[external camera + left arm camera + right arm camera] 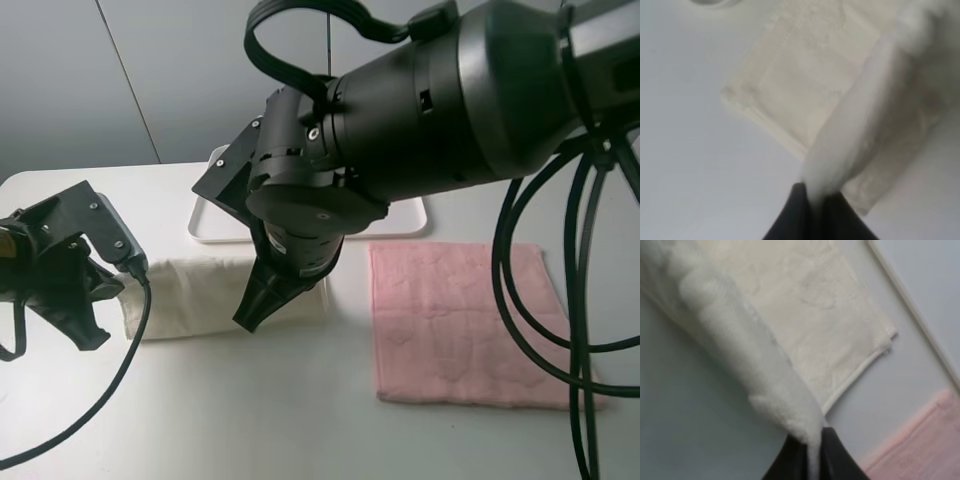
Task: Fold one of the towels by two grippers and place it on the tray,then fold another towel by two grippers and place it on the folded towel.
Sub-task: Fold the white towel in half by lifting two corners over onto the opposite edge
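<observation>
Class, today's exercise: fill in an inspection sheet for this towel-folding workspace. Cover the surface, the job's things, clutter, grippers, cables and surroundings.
Surface: white table, plain.
Job's things: cream towel lies on the table in front of the tray, with one edge raised. The pink towel lies flat to its right. What shows of the tray is bare; the arm hides its middle.
Clutter: nothing seen.
Grippers: left gripper and right gripper are each shut on an edge of the cream towel.
Cables: black cables trail from both arms. Those on the right pass in front of the pink towel in the high view.
Surroundings: grey wall behind the table.
</observation>
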Tool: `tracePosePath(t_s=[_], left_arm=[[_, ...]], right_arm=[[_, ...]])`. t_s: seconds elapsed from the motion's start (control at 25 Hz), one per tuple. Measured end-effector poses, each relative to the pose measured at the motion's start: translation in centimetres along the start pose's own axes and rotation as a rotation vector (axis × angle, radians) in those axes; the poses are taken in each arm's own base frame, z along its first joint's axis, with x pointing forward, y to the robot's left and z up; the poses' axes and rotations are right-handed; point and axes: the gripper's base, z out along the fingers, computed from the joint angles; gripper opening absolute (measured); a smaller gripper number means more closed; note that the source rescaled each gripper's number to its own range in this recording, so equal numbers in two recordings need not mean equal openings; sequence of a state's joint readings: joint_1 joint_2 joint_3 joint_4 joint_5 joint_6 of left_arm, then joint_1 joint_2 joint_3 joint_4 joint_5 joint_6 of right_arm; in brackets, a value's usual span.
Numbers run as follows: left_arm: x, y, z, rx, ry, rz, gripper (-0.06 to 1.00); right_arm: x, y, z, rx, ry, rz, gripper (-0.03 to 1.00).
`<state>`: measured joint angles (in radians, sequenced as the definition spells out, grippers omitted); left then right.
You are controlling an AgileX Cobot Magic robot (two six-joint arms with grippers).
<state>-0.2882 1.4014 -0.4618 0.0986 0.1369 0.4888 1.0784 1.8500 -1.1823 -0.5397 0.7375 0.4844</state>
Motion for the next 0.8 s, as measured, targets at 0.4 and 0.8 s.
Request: tracePosePath(t_s=[0.4,0.8], left_arm=[[0.1,-0.2,2.3,0.010,-0.005,-0.059,0.00],[0.8,1.0,3.3,-0.028,-0.016,-0.143,0.00]], right_arm=[[0.1,-1.5,4.3,0.033,0.016,0.114,0.00],[0.0,-2.1,6.1,0.001,-0.010,0.164,0.00]])
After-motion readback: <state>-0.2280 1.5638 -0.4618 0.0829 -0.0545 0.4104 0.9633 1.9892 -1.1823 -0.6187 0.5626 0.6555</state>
